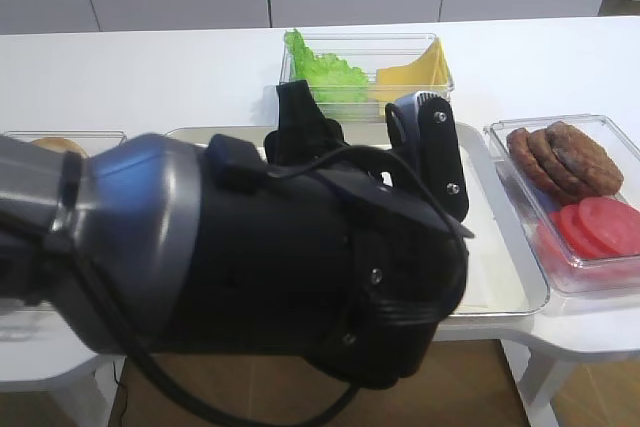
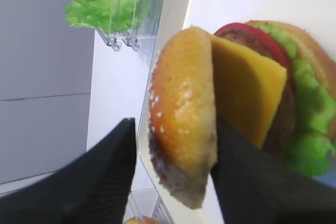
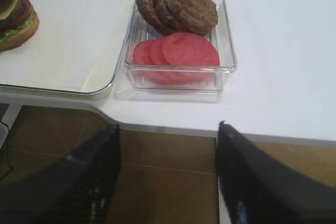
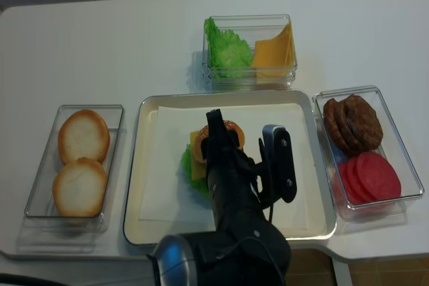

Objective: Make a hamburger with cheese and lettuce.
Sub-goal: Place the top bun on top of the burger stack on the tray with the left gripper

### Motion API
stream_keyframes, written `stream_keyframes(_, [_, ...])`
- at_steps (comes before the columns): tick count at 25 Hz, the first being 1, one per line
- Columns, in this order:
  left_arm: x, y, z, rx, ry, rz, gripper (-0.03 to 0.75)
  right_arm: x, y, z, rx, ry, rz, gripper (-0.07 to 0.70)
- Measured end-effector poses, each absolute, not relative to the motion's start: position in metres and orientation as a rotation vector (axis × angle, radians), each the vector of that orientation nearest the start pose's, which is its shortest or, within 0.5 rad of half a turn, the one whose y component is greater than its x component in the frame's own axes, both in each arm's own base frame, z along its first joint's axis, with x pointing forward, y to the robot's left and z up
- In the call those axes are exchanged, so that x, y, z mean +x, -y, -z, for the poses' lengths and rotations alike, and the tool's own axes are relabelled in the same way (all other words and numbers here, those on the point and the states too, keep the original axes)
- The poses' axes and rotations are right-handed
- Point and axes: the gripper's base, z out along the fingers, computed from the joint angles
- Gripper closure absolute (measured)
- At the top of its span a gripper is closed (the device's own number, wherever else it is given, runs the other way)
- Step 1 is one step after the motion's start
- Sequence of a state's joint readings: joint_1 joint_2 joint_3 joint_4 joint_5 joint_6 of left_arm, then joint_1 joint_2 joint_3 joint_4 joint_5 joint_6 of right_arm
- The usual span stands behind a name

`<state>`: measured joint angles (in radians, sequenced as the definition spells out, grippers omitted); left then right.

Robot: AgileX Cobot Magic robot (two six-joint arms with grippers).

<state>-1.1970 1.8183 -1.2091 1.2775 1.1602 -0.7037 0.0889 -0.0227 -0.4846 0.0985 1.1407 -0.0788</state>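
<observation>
Jaws of the left gripper stand on either side of the top bun, one finger against its inner face, the other just clear of the crust; whether they grip it I cannot tell. That bun tilts up off the hamburger, baring the cheese over tomato, patty and lettuce. Around the hamburger lies the metal tray on a white table. Right gripper hangs open past the table edge, nearer than the tray. Right of the tray, a clear box holds patties and tomato slices; left, another box holds pale buns; behind, a third holds greens and yellow slices.
</observation>
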Motion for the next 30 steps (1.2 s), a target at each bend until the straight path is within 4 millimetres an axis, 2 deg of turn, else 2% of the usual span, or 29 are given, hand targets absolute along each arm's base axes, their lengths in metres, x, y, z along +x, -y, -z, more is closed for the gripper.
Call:
stream_keyframes(22, [0.2019,0.3060,-0.2375,1.187,-1.819,-0.777,0.319,-0.0110,-0.0072,-0.2668,-0.185,-2.107,-0.126,0.186])
stream_keyframes(30, [0.2013,0.3067,-0.2365,1.192,-1.829,-0.760,0.272,-0.0110,-0.0072,-0.2668,-0.185,-2.107,-0.126,0.186])
